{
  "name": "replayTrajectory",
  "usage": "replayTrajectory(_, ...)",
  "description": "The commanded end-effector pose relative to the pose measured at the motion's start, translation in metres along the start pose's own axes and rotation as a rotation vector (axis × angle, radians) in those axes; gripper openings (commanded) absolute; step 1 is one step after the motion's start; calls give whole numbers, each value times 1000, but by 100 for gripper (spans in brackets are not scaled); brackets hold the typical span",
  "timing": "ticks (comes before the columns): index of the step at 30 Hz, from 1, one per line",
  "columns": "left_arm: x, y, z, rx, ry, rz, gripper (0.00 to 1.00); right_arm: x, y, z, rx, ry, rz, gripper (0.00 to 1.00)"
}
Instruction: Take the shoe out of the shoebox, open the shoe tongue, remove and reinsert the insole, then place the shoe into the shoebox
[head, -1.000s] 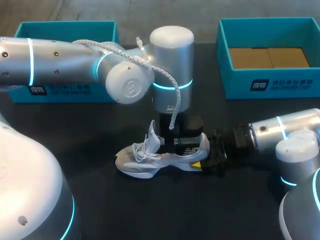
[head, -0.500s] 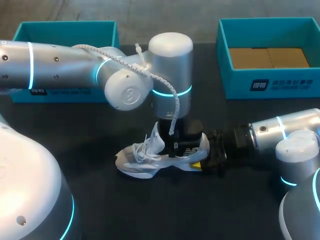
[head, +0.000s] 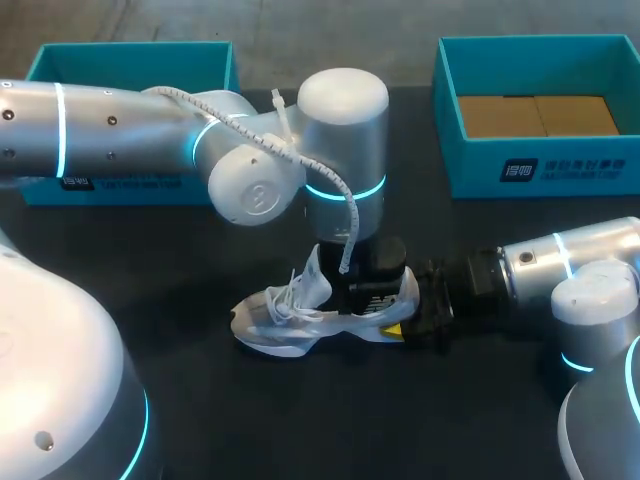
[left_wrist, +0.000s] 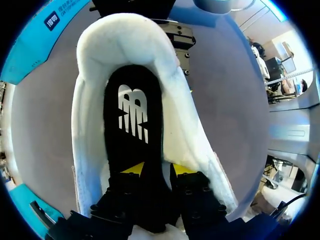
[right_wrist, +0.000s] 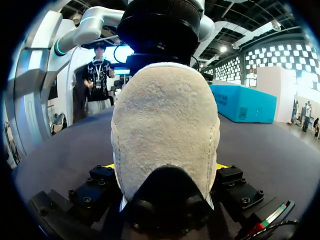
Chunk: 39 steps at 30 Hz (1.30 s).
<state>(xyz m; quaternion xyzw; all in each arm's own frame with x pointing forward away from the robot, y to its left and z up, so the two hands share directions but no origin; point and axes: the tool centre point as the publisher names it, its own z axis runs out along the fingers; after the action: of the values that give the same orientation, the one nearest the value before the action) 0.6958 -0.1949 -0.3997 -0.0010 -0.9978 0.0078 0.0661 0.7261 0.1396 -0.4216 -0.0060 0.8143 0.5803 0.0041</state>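
At the table's (head: 330, 420) far left sits an open teal box (head: 120, 180). The left gripper (left_wrist: 159, 168) stands inside the white shoe (head: 290, 320) at mid-table, over the black insole (left_wrist: 132, 110); it is opening and does not grip the insole. The right gripper's (head: 425, 305) fingers (right_wrist: 100, 180) clamp the shoe's heel from both sides. A teal shoebox (head: 540, 165) stands far right.

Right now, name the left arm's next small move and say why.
Probably have the left gripper take hold of the insole where it sits and peel it upward. The insole lies flat inside the shoe, the left gripper is down in the opening on it, and the right gripper clamps the heel, steadying the shoe.
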Motion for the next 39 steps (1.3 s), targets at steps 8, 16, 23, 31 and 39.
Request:
replayTrajectory(8,-17,-3,10,-13,-82,-6,38,0,-2,3,1,-1,0,0)
replayTrajectory(16,-25,-3,17,-40,-162,3,38,0,-2,3,1,-1,0,0)
replayTrajectory(23,-36,-3,15,-45,-191,-8,33,0,-2,3,1,-1,0,0)
replayTrajectory(31,-46,-1,12,-45,-205,-30,29,0,-2,3,1,-1,0,0)
replayTrajectory(39,-49,0,11,-47,-223,-50,0,0,-2,3,1,-1,0,0)
